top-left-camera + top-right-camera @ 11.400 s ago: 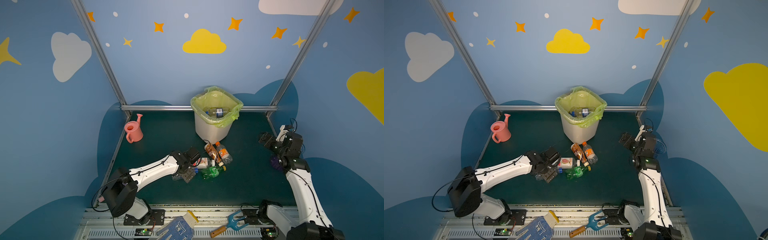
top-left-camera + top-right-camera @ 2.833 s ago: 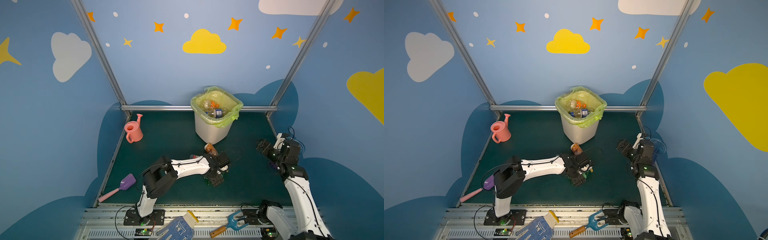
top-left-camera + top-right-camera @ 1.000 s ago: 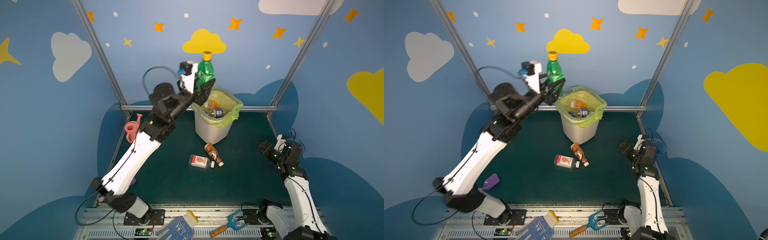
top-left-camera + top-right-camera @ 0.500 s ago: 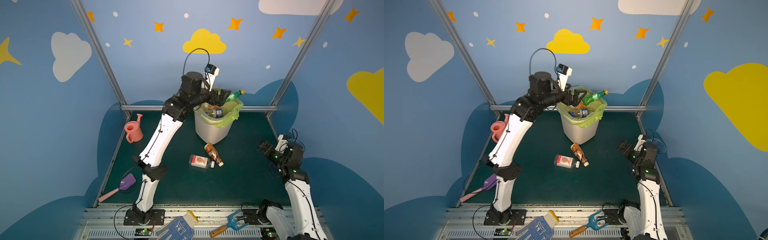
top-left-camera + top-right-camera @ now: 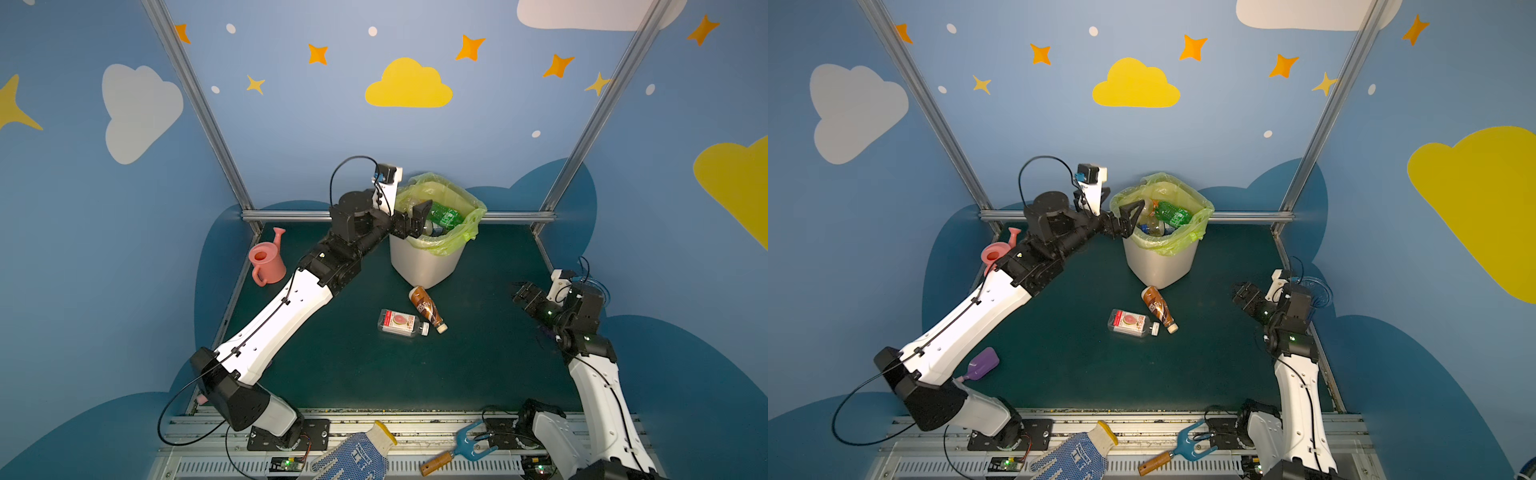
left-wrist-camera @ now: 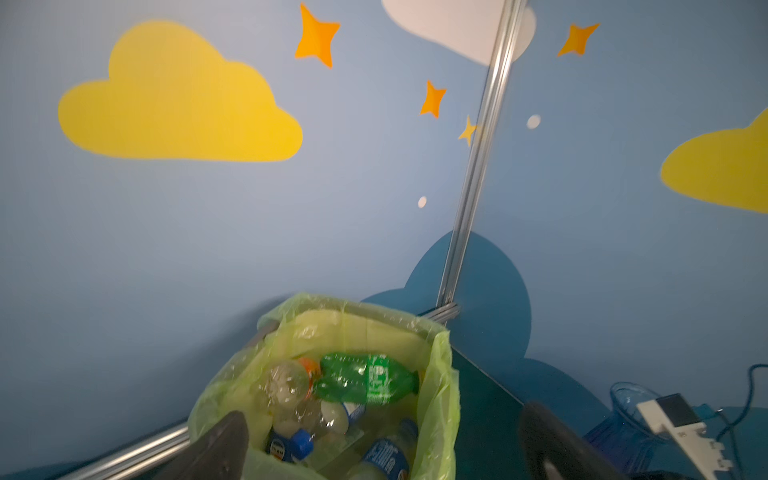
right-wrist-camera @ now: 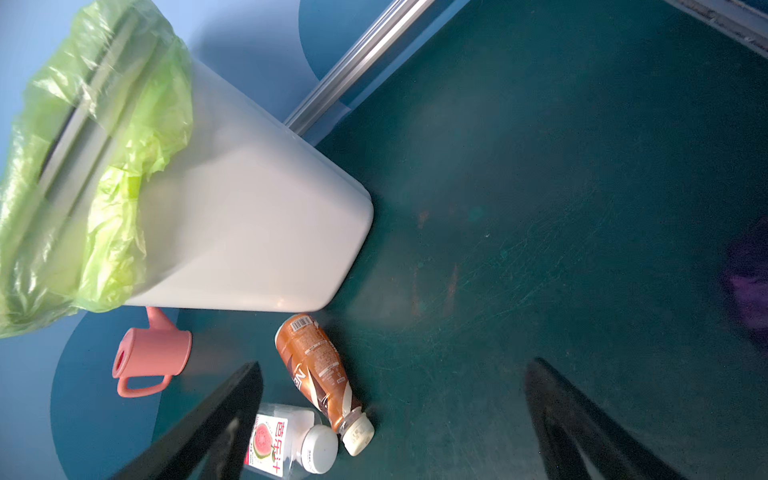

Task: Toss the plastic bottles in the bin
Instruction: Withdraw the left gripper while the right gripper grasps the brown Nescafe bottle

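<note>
Green bottle (image 5: 446,216) seemingly lies beyond left fingers (image 5: 423,209).

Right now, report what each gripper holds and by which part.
Nothing is held. The left gripper stands open at the rim of the bin, the green bottle lying loose inside; the right gripper hangs open above the table.

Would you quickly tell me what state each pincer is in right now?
Left pincer: open, empty, at the rim of the bin.
Right pincer: open, holding nothing.
</note>
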### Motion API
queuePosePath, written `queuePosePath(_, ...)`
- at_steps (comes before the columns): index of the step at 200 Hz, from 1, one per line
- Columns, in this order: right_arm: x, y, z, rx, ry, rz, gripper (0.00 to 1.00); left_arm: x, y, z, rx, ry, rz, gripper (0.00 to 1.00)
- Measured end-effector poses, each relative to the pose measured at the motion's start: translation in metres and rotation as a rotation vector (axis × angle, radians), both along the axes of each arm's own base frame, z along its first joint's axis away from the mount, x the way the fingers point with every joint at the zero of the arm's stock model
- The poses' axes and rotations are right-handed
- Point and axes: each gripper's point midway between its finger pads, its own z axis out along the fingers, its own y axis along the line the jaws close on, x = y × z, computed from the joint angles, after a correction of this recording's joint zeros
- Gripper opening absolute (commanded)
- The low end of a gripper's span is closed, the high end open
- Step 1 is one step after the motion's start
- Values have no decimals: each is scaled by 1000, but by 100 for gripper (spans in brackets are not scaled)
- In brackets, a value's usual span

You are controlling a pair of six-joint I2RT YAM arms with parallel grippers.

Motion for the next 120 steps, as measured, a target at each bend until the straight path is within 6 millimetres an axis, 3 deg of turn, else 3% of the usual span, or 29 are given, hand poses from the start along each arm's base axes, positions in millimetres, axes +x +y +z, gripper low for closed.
queuePosePath(20,1,19,-14,-2,24,60,96,0,18,-49,13,98,73,100)
queuePosePath(57,-2,72,-61,-23,159,216,90,-11,63,-119,-20,243,213,100)
queuePosePath(93,-5,120,-95,-89,228,357,86,-22,96,-197,-44,411,337,100)
queuePosePath(120,0,149,-109,-153,261,444,84,-33,118,-239,-71,504,411,100)
